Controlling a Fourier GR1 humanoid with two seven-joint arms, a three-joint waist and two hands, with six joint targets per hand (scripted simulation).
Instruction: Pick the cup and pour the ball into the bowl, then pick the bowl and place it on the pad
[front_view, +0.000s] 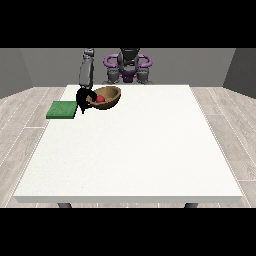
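Note:
A brown bowl (109, 97) sits at the table's far left, tilted, with a red ball (100, 99) inside it. The black hand at the view's left (82, 99) is at the bowl's left rim, with its fingers curled over that rim. A flat green pad (62, 109) lies on the table just left of the hand and the bowl. I see no cup. The hand at the view's right does not show.
The white table (135, 150) stretches wide towards the camera and to the right. The robot's torso (128, 65) stands behind the table's far edge, its grey forearm (86, 72) coming down to the hand.

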